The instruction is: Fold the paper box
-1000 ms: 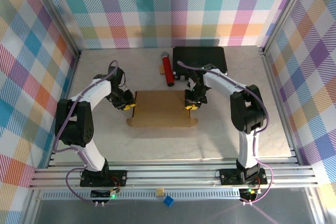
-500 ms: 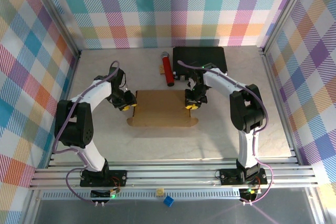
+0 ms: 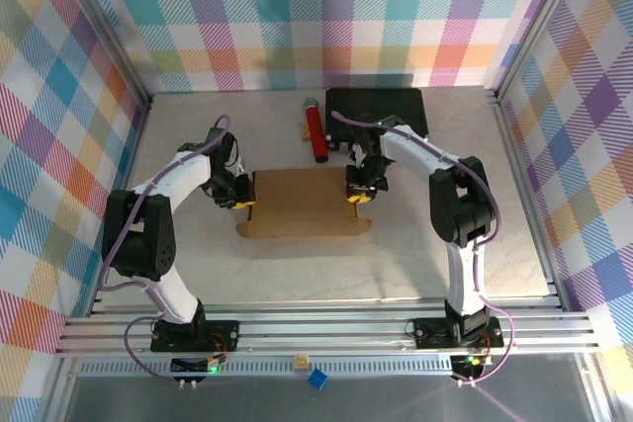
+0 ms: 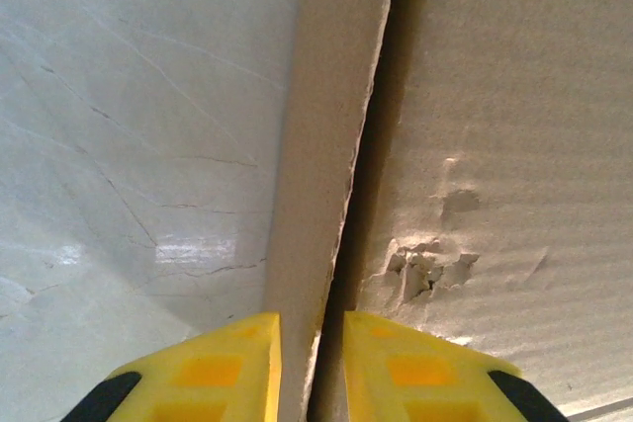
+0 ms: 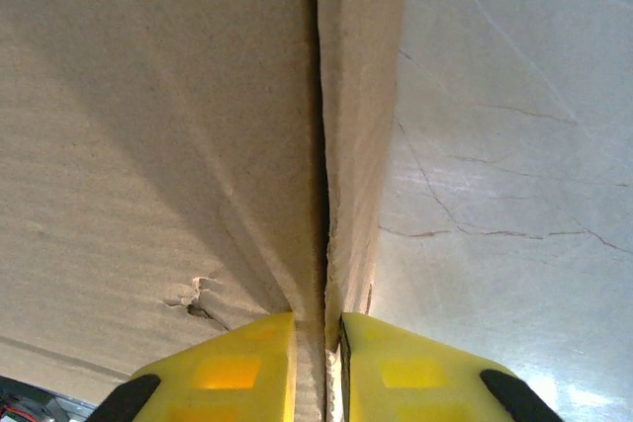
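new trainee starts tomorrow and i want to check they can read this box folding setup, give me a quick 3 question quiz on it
1. True or false: the right gripper is closed on the right side flap of the paper box.
2. Which item lies just left of the black case in the top view? A) a red cylinder B) a blue mug C) a pair of scissors
3. Fill in: in the left wrist view, a raised cardboard flap runs between the left gripper's yellow ____.

Key: 1 true; 2 A; 3 fingers
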Robot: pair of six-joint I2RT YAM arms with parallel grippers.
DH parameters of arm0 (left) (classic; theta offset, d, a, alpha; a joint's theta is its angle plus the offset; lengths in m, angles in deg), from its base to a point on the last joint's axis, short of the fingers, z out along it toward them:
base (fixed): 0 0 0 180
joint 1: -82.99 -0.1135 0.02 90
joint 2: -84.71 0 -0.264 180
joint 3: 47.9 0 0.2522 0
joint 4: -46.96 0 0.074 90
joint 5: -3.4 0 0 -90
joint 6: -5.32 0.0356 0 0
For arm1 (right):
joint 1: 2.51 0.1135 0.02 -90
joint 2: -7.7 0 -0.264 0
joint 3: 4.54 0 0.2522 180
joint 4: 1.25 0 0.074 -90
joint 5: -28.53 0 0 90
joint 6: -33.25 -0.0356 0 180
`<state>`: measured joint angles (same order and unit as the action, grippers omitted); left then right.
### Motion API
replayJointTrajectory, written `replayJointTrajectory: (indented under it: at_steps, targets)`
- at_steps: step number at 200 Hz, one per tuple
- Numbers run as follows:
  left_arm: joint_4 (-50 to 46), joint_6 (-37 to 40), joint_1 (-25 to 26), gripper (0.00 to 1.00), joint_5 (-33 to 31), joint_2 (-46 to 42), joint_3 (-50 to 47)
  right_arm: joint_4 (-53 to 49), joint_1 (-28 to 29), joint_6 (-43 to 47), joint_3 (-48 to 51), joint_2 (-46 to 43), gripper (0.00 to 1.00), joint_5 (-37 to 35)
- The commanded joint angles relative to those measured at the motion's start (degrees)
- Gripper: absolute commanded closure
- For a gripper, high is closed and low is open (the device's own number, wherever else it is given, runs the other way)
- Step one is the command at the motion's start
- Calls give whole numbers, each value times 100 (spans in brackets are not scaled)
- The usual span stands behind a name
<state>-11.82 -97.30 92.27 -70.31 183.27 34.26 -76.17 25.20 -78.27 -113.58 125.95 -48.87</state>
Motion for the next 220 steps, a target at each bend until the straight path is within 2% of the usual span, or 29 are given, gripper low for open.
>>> replayJointTrajectory:
  at_steps: [1, 55, 78, 99, 108, 120, 134, 172, 207, 220]
  targets:
    - [-112, 164, 15, 82, 170, 142, 64, -79, -19, 116, -94, 149, 82, -30]
    - [43, 142, 13, 84, 189, 220, -193, -74, -22, 121, -114, 187, 82, 28]
    - [50, 128, 37, 89, 190, 264, -230, -75, -27, 105, -139, 193, 82, 49]
    - [-31, 146, 48, 89, 22, 248, -231, -84, -28, 105, -170, 202, 82, 65]
    - [-73, 147, 48, 87, -95, 196, -226, -92, -28, 104, -188, 214, 82, 67]
    - [-103, 151, 48, 77, -227, 93, -231, -97, -28, 106, -192, 215, 82, 59]
    - [-150, 187, 48, 76, -310, -27, -198, -95, -37, 105, -193, 210, 82, 58]
    - [-168, 338, 50, 83, -212, 93, -160, -92, -47, 117, -193, 215, 82, 67]
    - [40, 274, 98, 83, 151, 243, -248, -108, -46, 103, -219, 215, 81, 146]
    - [50, 231, 167, 87, 133, 267, -239, -122, -46, 73, -244, 191, 79, 226]
